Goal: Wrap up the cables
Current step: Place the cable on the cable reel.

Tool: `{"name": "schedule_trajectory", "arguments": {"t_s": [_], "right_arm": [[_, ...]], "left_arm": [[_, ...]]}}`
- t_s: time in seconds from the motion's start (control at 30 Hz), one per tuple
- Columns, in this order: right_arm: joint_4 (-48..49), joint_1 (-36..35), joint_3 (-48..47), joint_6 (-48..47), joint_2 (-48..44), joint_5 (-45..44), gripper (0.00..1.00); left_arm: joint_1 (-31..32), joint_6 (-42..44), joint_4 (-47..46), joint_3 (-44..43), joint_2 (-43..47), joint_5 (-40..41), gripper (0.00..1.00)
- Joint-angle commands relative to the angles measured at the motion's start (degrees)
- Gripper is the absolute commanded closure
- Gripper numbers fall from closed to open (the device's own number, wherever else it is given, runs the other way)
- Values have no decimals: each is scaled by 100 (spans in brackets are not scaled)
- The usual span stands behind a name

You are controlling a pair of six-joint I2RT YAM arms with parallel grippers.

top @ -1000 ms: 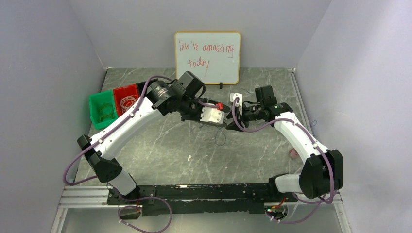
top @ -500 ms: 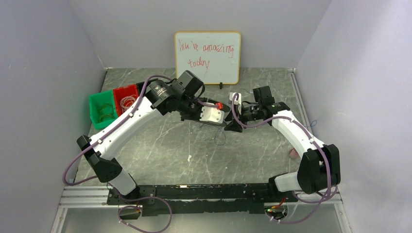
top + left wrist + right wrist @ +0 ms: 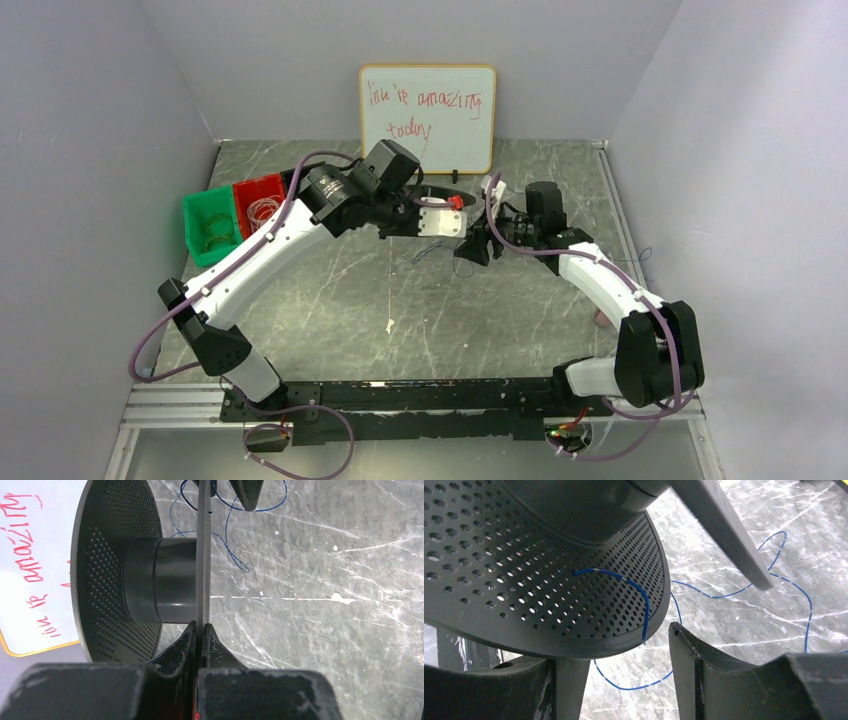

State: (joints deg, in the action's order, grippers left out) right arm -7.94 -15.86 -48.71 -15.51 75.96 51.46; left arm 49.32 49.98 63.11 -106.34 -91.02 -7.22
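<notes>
A black perforated spool (image 3: 115, 570) hangs above the table, and my left gripper (image 3: 201, 627) is shut on the thin edge of one of its flanges. The cable (image 3: 230, 555) is a thin blue wire lying in loose loops on the marble below. In the right wrist view one end of the cable (image 3: 624, 580) curves over the spool flange (image 3: 549, 570), and the rest loops on the table. My right gripper (image 3: 621, 650) is open just under that flange, with nothing between its fingers. From above, the left gripper (image 3: 456, 208) and the right gripper (image 3: 470, 247) meet at mid-table over the cable (image 3: 428, 252).
A whiteboard (image 3: 428, 118) with red writing leans on the back wall. A green bin (image 3: 210, 225) and a red bin (image 3: 260, 205) stand at the left. A small pinkish object (image 3: 603, 316) lies by the right arm. Grey walls close in both sides.
My left gripper has carried the spool a little further back. The right gripper has barely shifted, and its jaws have widened. The loose cable has shifted slightly right and back.
</notes>
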Motion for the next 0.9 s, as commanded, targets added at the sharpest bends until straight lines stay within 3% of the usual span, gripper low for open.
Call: {"name": "schedule_trajectory", "arguments": {"t_s": [0.0, 0.3, 0.87], "right_arm": [[1070, -5, 129, 1097, -22, -440, 41], [1562, -5, 186, 1735, 140, -1354, 43], [2099, -133, 207, 2137, 337, -1263, 46]], "left_arm": [[1, -175, -709, -85, 94, 272, 98], [3, -272, -835, -79, 54, 340, 97], [-1, -316, -853, -167, -64, 302, 97]]}}
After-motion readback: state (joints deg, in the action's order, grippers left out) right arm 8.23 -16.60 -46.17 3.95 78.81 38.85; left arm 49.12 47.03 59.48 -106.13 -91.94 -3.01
